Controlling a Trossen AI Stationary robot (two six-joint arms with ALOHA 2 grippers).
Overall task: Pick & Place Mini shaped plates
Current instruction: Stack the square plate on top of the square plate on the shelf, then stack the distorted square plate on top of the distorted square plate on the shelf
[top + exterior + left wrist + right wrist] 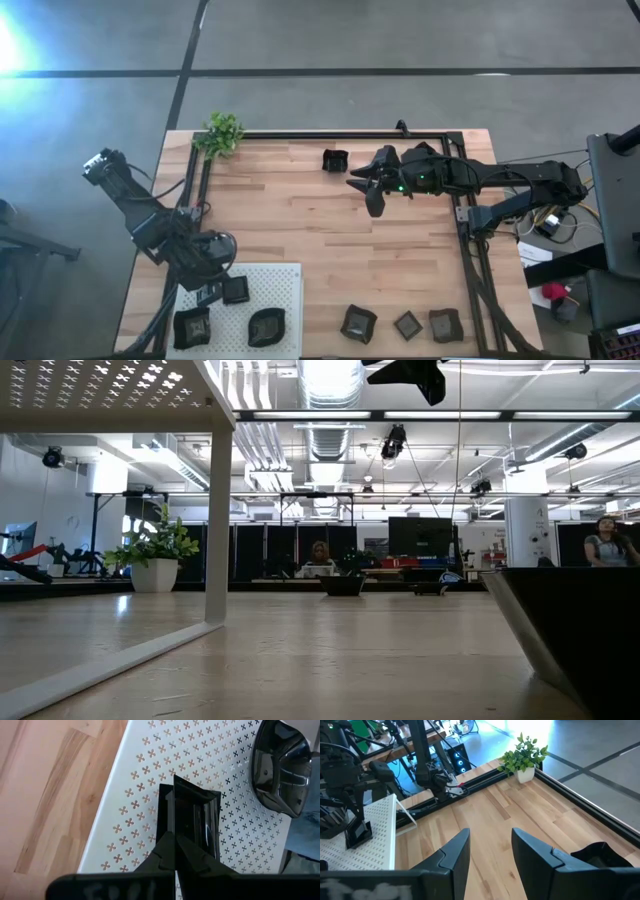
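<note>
Small square plate [192, 822] held in the left hand [175, 851], resting flat on the white perforated board [150, 785]; fingers pinching one rim. Same plate [235, 290] seen in the lower left of the high view, on the board's upper left part [285, 280].

Two more plates lying on the board: a wavy-edged one [192, 327] at the lower left corner, a rounded one [266, 326] just right of it. Rounded plate [286, 772] also visible at the upper right of the left wrist view, resting flat.

Three further plates in a row on the bare bench [300, 220], lower right of the high view: one [358, 323], a smaller square one [407, 324], and one [445, 324] near the frame rail. One lone plate [335, 160] at upper centre, close to the far rail.

Right hand [370, 190] raised over the bench at upper centre-right, just right of the lone plate, fingers spread apart and holding nothing. Dark plate [600, 855] at the right edge of the right wrist view, beside the right finger [535, 855].

Small green plant [221, 133] at the upper left corner of the bench. Low view: people seated in the room behind, far off.
</note>
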